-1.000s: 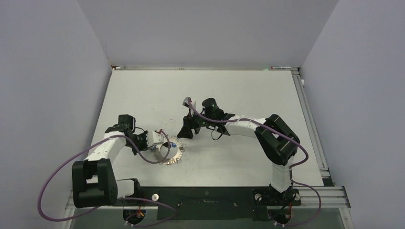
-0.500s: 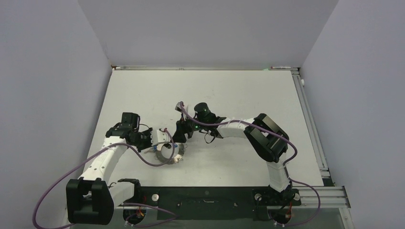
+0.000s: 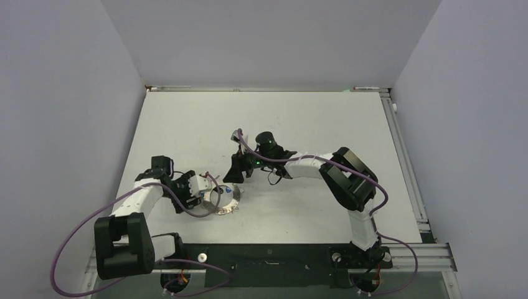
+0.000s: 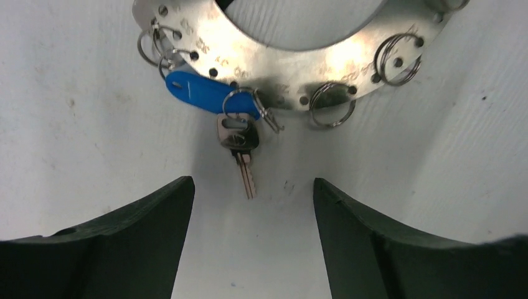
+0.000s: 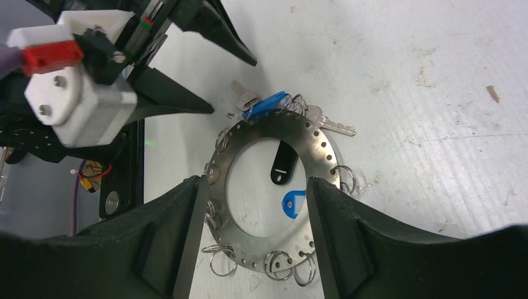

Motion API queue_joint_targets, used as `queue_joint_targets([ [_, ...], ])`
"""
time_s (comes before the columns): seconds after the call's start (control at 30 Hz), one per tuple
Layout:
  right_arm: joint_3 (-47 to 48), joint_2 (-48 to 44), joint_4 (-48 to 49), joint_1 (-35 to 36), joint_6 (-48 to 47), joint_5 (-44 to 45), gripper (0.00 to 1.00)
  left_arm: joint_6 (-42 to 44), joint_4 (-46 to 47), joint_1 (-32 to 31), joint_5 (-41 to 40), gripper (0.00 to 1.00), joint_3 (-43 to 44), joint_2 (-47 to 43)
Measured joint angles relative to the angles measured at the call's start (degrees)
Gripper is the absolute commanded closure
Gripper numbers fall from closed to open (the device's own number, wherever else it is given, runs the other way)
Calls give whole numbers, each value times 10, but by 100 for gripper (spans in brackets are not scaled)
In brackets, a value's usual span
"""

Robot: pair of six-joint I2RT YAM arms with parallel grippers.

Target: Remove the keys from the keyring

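The left tool (image 4: 250, 249) has just let go. It was shut at the keyring's rim a moment ago; now its fingers stand apart and empty, backed off a little. The keyring (image 4: 292, 62) lies flat on the bench (image 4: 75, 124) just ahead of its fingertips. A blue tag (image 4: 199, 93) and a silvery key (image 4: 240, 146) are still hooked on the near rim, so nothing came off and that pull probably needs repeating. The right tool (image 5: 255, 187) has moved in and hovers over the ring, fingers apart, gripping nothing. Below it I count one ring, two silvery keys, two blue pieces, one black tag (image 5: 282, 167), and at least seven small loops (image 5: 274, 265).
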Motion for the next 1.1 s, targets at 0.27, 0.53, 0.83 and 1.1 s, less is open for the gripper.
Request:
queue_joint_targets([
  [0.27,0,0,3,-10,1,0,40,-15,85,-32,-1,73,-24,11],
  [0.53,0,0,3,-10,1,-1,39,-2,77,-70,-25,100,-4,26],
  [0.83,1,1,18,-5,6,-1,38,1,21,-116,-19,100,16,-74],
  [1.1,40,17,-14,11,-30,14,38,-31,-40,-35,54,58,66,-64],
])
